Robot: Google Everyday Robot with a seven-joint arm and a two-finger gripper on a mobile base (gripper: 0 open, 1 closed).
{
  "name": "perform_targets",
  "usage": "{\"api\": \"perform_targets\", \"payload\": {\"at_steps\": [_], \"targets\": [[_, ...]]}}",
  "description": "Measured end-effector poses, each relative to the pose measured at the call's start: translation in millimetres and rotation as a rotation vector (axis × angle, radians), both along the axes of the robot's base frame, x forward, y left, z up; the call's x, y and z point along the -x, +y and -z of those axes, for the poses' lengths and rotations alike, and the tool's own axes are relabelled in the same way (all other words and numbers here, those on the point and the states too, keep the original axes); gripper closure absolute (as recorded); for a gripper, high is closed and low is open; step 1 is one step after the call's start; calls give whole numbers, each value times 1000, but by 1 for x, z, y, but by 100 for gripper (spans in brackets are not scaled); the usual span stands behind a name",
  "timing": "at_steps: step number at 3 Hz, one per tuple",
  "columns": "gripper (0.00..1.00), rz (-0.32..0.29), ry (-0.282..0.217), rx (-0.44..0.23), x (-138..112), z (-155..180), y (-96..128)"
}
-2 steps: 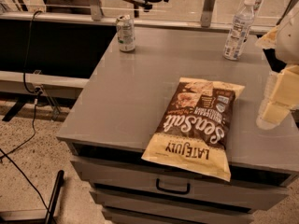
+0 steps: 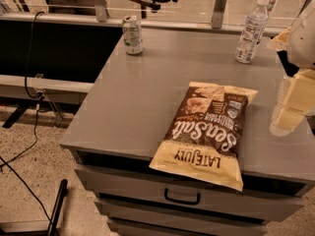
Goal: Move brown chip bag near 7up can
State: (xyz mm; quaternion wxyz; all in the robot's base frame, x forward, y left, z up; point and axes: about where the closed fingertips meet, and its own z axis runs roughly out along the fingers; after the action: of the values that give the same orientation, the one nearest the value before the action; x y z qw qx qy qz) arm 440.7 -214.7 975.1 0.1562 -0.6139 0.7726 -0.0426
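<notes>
The brown chip bag (image 2: 206, 132) lies flat on the grey cabinet top (image 2: 133, 97), near its front edge, with its "LATE JULY" end hanging slightly over the front. The 7up can (image 2: 132, 35) stands upright at the far left corner of the top, well apart from the bag. My gripper (image 2: 291, 109) shows at the right edge of the view, to the right of the bag and above the top, with cream-coloured fingers (image 2: 295, 95) pointing down. It holds nothing that I can see.
A clear plastic water bottle (image 2: 251, 29) stands at the far right of the top. Drawers with a dark handle (image 2: 182, 198) are below the front edge. Cables (image 2: 29, 82) run over the speckled floor at the left. A rail and chair base are behind.
The view has not shifted. My gripper stays at the right edge. The bag, the can and the bottle have not moved.
</notes>
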Motion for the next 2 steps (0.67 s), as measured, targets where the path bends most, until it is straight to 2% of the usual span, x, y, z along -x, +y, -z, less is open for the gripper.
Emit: {"api": "perform_targets", "payload": {"at_steps": [1,2], "targets": [[0,-57,8,15,-12,20,-3],[0,-150,36,4,-29,50,-9]]}}
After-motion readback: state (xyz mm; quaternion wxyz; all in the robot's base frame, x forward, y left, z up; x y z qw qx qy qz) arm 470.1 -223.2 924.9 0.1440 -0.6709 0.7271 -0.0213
